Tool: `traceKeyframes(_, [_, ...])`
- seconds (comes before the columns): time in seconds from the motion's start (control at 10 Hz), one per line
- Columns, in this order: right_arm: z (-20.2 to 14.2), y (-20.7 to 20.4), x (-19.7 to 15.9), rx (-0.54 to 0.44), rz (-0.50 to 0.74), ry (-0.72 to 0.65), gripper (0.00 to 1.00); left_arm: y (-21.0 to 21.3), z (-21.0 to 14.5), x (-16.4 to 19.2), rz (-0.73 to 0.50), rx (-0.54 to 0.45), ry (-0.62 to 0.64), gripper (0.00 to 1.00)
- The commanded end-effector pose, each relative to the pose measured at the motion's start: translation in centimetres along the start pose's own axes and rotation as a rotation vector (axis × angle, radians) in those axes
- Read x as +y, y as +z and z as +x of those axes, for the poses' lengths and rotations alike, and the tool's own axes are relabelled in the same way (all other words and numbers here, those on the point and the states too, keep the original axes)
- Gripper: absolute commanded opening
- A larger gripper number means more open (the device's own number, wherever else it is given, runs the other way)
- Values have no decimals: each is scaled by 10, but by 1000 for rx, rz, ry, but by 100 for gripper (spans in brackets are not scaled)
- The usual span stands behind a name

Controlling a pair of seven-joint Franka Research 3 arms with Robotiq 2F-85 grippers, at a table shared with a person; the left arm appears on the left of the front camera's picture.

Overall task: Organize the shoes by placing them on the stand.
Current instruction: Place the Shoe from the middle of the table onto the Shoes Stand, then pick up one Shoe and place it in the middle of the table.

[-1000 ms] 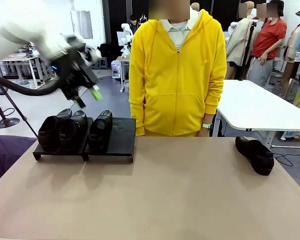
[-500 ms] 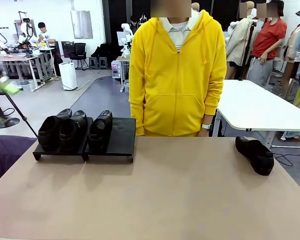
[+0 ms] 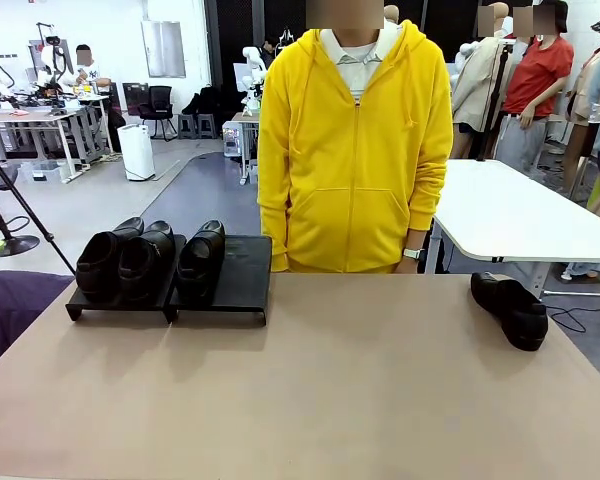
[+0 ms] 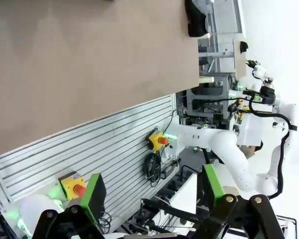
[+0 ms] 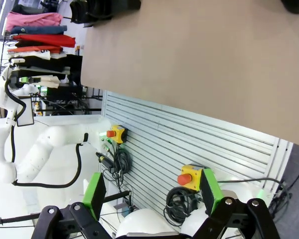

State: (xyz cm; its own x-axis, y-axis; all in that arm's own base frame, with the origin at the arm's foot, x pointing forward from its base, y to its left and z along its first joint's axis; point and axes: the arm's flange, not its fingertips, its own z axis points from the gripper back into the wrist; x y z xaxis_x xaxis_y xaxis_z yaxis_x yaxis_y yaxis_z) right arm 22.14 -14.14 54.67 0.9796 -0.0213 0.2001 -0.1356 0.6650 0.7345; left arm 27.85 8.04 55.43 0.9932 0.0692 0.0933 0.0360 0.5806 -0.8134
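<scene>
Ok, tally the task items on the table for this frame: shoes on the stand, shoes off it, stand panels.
Shoes on the stand: 3 (left, middle, right)
Shoes off the stand: 1 (the loose shoe, table's right side)
Stand panels: 2
Total: 6

The front camera sits high on the robot's side, looking across the tan table (image 3: 310,390) at the person in a yellow hoodie (image 3: 355,150). It takes in the black stand (image 3: 225,285) far left and a lone loafer (image 3: 510,310) far right. Both wrist cameras hang off the near edge, rolled sideways, facing the slatted aluminium base (image 4: 99,149) beneath the tabletop. The left wrist view shares that loafer (image 4: 195,19); the right wrist view shares the stand (image 5: 104,7).
</scene>
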Motion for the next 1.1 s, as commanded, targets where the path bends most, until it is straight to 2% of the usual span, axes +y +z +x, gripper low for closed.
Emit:
traceKeyframes(0.0, [0, 3, 2, -11, 18, 18, 100, 4, 7, -7, -13, 9, -12, 100])
traceKeyframes(1.0, [0, 0, 0, 0, 0, 0, 100, 4, 7, -7, -13, 9, -12, 100])
